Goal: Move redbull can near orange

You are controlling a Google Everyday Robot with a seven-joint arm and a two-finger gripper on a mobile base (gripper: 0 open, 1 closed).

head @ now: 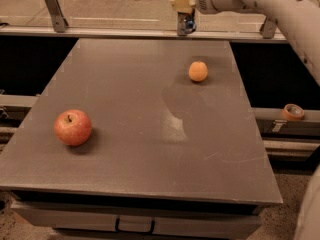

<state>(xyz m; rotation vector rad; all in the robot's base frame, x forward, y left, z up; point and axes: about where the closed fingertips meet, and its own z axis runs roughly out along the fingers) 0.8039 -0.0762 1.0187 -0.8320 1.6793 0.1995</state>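
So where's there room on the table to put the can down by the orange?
Bare grey tabletop lies all around the small round orange fruit: left of it towards the red apple, in front, and behind it up to the back edge, where the tool holds the slim blue-and-silver can. Nowhere is crowded.

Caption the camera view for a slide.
Gripper holds the redbull can above the back of the table, beyond the orange; apple sits front-left.

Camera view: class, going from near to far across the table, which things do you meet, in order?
Apple → orange → redbull can, held by the gripper over the table's far edge.
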